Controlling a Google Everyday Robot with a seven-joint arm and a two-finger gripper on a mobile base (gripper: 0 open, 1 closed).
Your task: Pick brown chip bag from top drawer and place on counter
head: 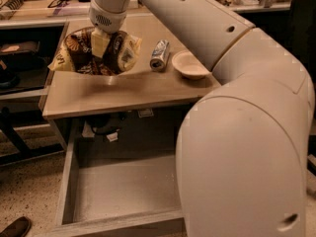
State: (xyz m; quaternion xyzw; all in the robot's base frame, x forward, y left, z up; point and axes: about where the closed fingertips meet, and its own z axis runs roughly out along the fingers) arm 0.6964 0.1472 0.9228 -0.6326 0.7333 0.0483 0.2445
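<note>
The brown chip bag (81, 53) is crumpled, dark brown with pale yellow ends, at the back left of the beige counter (123, 90). My gripper (100, 46) comes down from above and its pale fingers (98, 41) are closed on the middle of the bag, pinching it. I cannot tell whether the bag's underside touches the counter. The top drawer (118, 191) is pulled out below the counter's front edge, its grey box holding a dark cable and white tags at the back left.
A crushed silver can (159, 55) and a small beige bowl (190, 64) sit on the counter right of the bag. My white arm fills the right half of the view. A cluttered shelf (34, 4) runs along the back.
</note>
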